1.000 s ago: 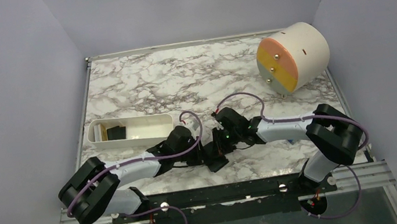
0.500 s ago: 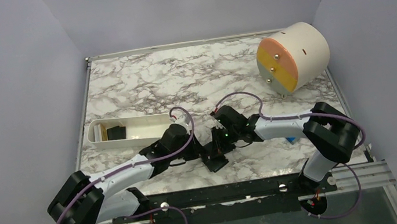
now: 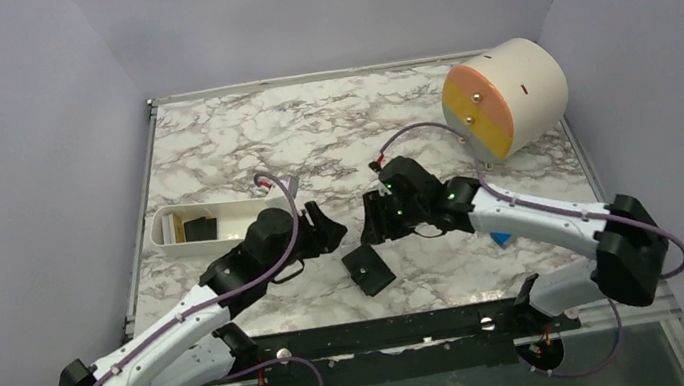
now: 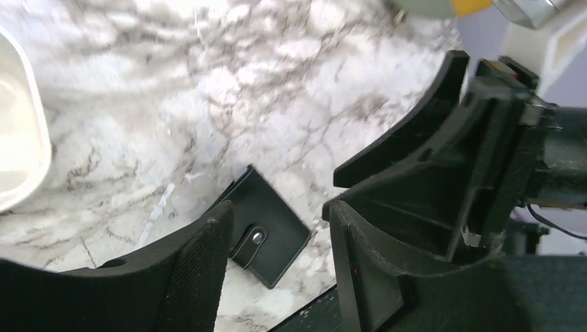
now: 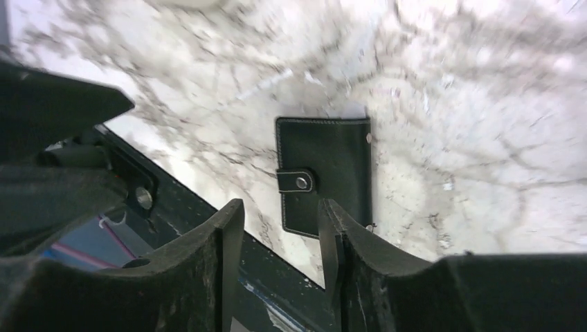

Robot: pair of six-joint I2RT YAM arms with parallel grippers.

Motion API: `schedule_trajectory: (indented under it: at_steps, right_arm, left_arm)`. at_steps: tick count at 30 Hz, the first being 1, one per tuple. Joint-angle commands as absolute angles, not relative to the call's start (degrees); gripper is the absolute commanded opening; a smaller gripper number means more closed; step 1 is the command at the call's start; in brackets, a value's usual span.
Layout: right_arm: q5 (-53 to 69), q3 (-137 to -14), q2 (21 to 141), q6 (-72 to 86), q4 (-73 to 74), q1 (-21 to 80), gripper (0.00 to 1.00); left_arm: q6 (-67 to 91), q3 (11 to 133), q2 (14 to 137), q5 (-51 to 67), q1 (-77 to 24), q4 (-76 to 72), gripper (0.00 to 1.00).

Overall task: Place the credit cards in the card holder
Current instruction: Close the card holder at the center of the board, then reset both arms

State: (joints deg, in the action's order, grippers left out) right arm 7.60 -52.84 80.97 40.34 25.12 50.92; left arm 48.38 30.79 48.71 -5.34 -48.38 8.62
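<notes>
The card holder (image 3: 367, 270) lies folded shut on the marble near the front edge, black, with its stud strap up. It also shows in the left wrist view (image 4: 270, 221) and the right wrist view (image 5: 332, 173). My left gripper (image 3: 325, 230) hovers just behind and left of it, open and empty (image 4: 278, 209). Facing it from the right, my right gripper (image 3: 370, 223) is also open with nothing between its fingers (image 5: 280, 207). Neither touches the holder. Dark credit cards (image 3: 202, 229) lie in the white tray (image 3: 262, 226).
A large cream cylinder (image 3: 506, 97) with an orange and yellow face lies at the back right. A small blue block (image 3: 501, 237) sits partly under the right forearm. The tray's rim (image 4: 28, 152) is at the left. A black rail (image 3: 388, 333) runs along the table's front edge.
Both grippers have opened and lifted back from the card holder, the left drawing away leftward, the right rightward. The holder now rests free on the table.
</notes>
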Motion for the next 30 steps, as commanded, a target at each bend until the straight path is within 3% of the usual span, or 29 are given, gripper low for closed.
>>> schedule_trajectory:
  at_steps: [1,3,5,6,7,17,30]
  right_arm:
    - [-1.85,-57.52,72.17,37.13,32.12,50.98,0.5]
    - [-5.23,-58.86,68.5,36.56,34.03,50.98,0.58]
    - [-8.77,-60.31,64.75,36.0,36.02,50.98,0.76]
    - [-10.54,-61.01,62.73,35.65,36.86,50.94,0.86]
    - [-12.19,-61.67,60.93,35.23,37.6,50.97,0.9]
    - [-20.2,-67.9,49.88,31.7,41.83,50.98,0.91]
    - [-19.58,-61.56,44.46,34.43,38.2,50.98,0.91]
  left_arm:
    - [42.44,39.08,44.64,-12.41,-48.16,18.13,0.58]
    - [40.22,42.9,43.48,-13.33,-48.16,21.03,0.63]
    - [38.09,47.16,42.7,-14.4,-48.16,24.02,0.69]
    - [37.13,49.36,42.49,-14.63,-48.16,25.56,0.8]
    - [36.09,51.53,42.46,-14.75,-48.16,26.8,0.97]
    - [32.09,64.7,41.74,-13.22,-48.16,31.45,0.99]
    - [33.31,55.9,36.33,-11.08,-48.16,24.39,0.99]
